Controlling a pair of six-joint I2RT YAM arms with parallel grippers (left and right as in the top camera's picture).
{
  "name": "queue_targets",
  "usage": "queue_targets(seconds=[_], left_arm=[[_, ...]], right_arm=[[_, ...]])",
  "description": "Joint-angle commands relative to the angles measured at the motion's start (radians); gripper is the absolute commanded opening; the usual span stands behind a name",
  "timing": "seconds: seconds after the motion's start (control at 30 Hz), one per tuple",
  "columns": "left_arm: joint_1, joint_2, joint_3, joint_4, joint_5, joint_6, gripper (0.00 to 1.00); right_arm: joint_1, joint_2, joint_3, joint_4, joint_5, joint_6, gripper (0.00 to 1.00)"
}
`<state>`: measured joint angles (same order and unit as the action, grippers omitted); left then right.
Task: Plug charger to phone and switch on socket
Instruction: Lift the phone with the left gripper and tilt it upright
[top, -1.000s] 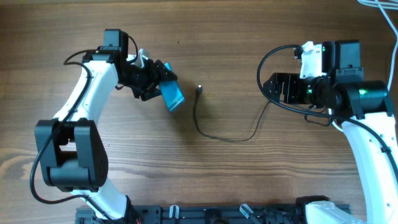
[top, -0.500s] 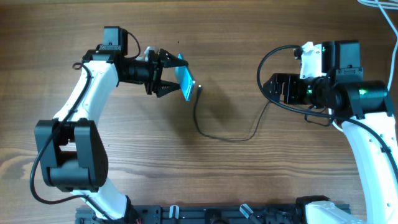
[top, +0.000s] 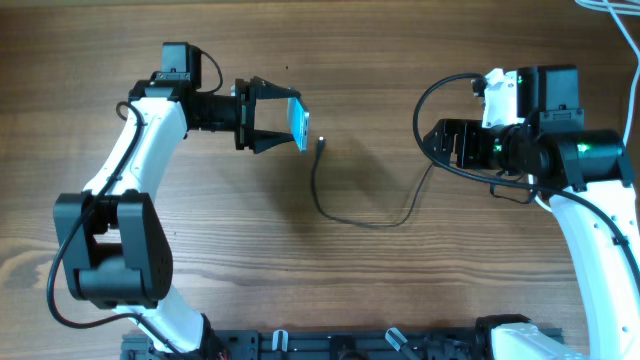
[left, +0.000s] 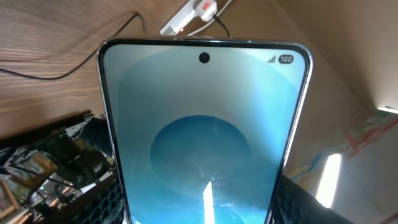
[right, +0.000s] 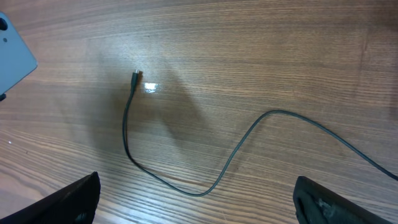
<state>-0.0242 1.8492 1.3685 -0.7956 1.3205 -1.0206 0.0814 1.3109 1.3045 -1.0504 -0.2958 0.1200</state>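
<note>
My left gripper is shut on the phone, holding it above the table, turned edge-on to the overhead camera. Its teal and light-blue screen fills the left wrist view. The charger, a thin black cable, curves across the table middle; its metallic plug tip lies just right of and below the phone. The cable also shows in the right wrist view, with its tip at upper left. My right gripper is open and empty, well right of the tip. The socket shows only in the left wrist view, at the top.
A white cord runs off the far right corner of the wooden table. The arm bases and a black rail stand along the front edge.
My left gripper has lifted the phone, carried it right toward the plug tip and turned it edge-on. The right arm and the cable have not moved.
</note>
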Motion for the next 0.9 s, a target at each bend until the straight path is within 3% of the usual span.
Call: queue_targets(seconds=[0.0, 0.87], left_arm=[[0.007, -0.032, 0.026, 0.003, 0.093, -0.041, 0.68], [0.007, -0.032, 0.026, -0.008, 0.119, -0.095, 0.65]], right_arm=[[-0.003, 0.013, 0.016, -0.002, -0.020, 0.015, 1.00], [-0.003, 0.013, 0.016, -0.005, -0.020, 0.015, 1.00]])
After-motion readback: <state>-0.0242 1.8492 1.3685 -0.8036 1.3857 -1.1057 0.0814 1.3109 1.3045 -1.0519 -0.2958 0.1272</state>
